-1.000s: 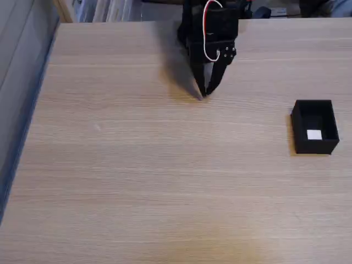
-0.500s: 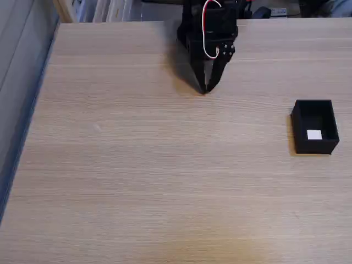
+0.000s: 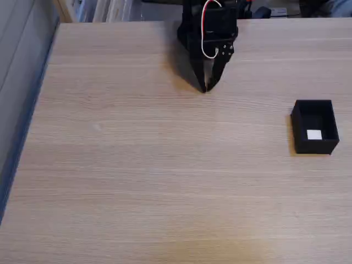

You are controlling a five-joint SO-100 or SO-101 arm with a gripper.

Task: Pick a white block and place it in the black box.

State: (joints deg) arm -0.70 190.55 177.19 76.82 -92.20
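In the fixed view, the nearest part of the pale wood-grain surface lies bare, its grain running left to right, with a grey-blue strip along its left edge. Farther back and toward the right edge of the view sits the black box, an open-topped rectangle with thin upright walls, standing flat on the surface. The white block lies inside it on the floor of the box, close to the near wall and roughly centred between the side walls. Beyond that, near the far edge and a little right of centre, the black arm reaches down over the surface with a white cable looping across its front. Its gripper points downward, well apart from the box and to the left of it in this view; the fingers taper to a single tip and look pressed together, holding nothing. The tip is at or just above the surface; which of the two I cannot tell. A dark shadow falls on the wood to the left of the arm. Past the far edge, blurred objects line the background
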